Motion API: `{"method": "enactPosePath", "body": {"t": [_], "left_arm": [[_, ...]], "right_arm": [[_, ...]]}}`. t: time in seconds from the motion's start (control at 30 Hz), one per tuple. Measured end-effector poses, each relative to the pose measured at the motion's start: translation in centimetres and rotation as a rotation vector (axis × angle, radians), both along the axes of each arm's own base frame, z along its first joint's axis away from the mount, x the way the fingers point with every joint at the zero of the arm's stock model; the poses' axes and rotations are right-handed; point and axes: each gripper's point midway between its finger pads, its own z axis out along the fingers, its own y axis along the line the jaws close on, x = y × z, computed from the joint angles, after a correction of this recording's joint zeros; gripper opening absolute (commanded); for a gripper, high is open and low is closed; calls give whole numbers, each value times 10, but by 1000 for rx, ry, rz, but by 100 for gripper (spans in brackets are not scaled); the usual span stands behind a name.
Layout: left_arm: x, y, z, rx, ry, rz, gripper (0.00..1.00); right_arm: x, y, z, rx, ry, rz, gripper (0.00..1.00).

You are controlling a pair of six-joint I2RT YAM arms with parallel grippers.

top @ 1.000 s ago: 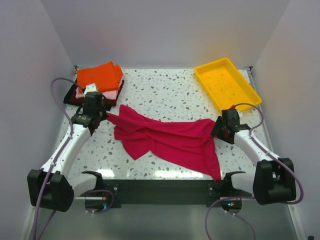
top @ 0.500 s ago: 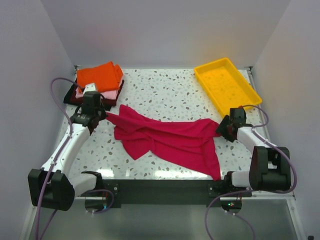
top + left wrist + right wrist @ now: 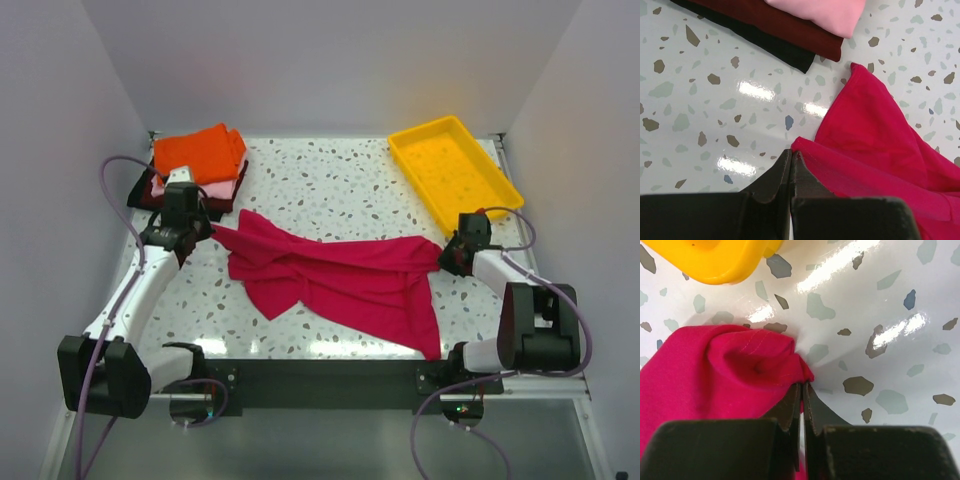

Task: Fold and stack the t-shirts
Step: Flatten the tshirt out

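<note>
At opposite ends of the crimson t-shirt [image 3: 340, 275], clamping tight on its cloth with left gripper [image 3: 791, 154] and right gripper [image 3: 801, 386], likely to stretch it flat for folding.

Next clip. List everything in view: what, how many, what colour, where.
crimson-magenta cloth t-shirt: 1, crimson, crumpled across the table's middle.
folded orange t-shirt: 1, orange, top of the far-left stack.
folded pale pink t-shirt: 1, pink, under the orange one.
folded dark maroon t-shirt: 1, maroon, under the pink one.
yellow plastic tray: 1, yellow, far right.
speckled terrazzo table: 1, white with grey flecks, under everything.
left arm: 1, white and black, jaws shut on the crimson shirt's left end.
right arm: 1, white and black, jaws shut on its right end.
</note>
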Motion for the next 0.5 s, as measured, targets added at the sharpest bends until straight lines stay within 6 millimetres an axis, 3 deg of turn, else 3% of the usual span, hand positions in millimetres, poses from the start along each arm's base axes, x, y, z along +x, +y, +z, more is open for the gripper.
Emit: {"method": "enactPosePath", "body": {"t": [0.17,0.27,0.4,0.5], "left_arm": [[1,2,0,-4,-1,-1,0],[2,0,3,-13,-11,-12,0],[3,-6,18,-39,-40,-38,0],[12,-11,55,-62,-118,-59,0]], "right_arm": [[-8,0,6,-8,23,13,0],[-14,-1,28,-21,3,31,0],[-1,-4,93,-59,-136,62,0],[7,-5,149,-92,-261,85,0]]}}
